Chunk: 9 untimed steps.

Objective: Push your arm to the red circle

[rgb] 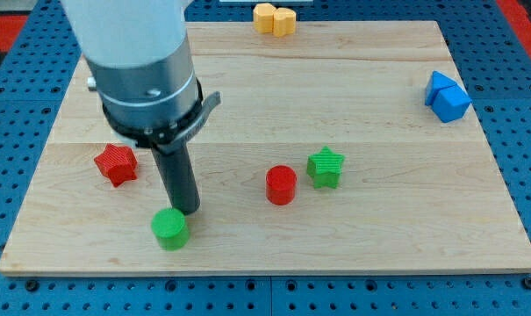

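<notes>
Red circle (282,184), green star (326,167)

Illumination bright and even from above. Soft short shadows sit under the blocks on the wooden board (379,114). Arm housing (133,44) overexposed, slightly blurred. Focus otherwise sharp.

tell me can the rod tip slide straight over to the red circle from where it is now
Probably yes. My tip sits just above the green circle, and the board between it and the red circle to the view's right looks bare; the green star lies beyond.
</notes>
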Motion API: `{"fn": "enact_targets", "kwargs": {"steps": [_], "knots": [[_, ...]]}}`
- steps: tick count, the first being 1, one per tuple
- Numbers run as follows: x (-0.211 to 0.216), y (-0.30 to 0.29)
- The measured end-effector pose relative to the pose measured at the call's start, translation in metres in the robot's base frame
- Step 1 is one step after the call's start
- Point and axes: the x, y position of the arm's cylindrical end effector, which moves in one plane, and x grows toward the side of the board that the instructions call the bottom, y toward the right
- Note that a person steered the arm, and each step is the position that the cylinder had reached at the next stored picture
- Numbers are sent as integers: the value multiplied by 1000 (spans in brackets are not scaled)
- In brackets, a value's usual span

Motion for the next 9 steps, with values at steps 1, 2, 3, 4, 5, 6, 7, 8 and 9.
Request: {"fn": "enact_targets", "kwargs": {"steps": [1,2,3,4,5,6,7,8,9], "knots": [[17,-2],[16,-10],[14,-20],[-48,-21],[-61,-20],[-97,42],[-144,80],[-108,104],[-75,111]]}}
